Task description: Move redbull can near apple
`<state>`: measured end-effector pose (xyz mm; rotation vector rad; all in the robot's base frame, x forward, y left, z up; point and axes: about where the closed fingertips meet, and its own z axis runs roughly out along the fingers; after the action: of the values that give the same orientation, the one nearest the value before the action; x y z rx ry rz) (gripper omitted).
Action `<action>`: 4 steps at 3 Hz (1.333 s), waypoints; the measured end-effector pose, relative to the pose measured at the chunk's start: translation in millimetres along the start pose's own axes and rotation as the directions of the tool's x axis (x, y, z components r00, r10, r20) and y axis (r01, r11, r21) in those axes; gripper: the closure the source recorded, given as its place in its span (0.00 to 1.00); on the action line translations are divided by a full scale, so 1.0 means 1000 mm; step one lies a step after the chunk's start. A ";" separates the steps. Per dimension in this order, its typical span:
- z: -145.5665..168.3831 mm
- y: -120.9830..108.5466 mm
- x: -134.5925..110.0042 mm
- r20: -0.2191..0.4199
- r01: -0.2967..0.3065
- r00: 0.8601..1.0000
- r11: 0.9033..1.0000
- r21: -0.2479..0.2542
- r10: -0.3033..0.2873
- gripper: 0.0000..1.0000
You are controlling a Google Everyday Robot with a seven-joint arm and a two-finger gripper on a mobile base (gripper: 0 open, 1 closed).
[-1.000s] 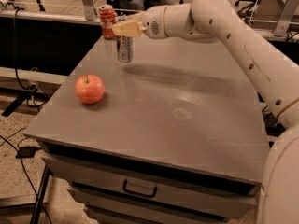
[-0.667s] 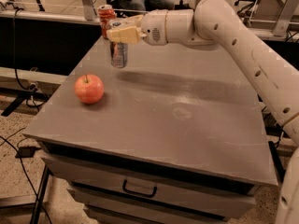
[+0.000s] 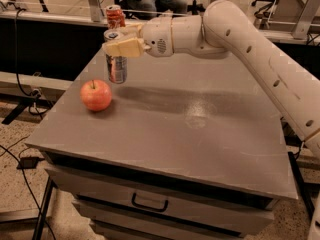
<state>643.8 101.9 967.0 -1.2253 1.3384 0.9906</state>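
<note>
The redbull can [image 3: 116, 66] is a slim silver can with bluish and dark markings, upright, near the table's left edge. My gripper [image 3: 120, 42] is shut on the can's upper part, with its beige fingers [image 3: 124, 48] either side. The can's base is at or just above the table top; I cannot tell whether it touches. The red-orange apple [image 3: 96, 95] with a short dark stem lies on the table just left of and in front of the can, a small gap apart.
A red-orange soda can [image 3: 115, 16] stands at the far left corner of the grey table [image 3: 200, 134], behind the gripper. My white arm reaches in from the right, over the back of the table. Drawers are below the front edge.
My gripper has carried the redbull can leftward and toward the front, away from the soda can and closer to the apple.
</note>
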 end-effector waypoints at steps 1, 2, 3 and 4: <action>0.004 0.002 0.008 -0.012 -0.018 1.000 1.000 -0.011 0.018 1.00; 0.012 0.006 0.021 -0.021 -0.053 0.998 0.998 -0.044 0.052 1.00; 0.020 0.010 0.031 -0.008 -0.080 0.997 0.994 -0.080 0.079 0.86; 0.024 0.012 0.032 -0.005 -0.084 0.996 0.992 -0.090 0.083 0.61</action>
<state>636.7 122.0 930.9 -1.2454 1.3679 1.1199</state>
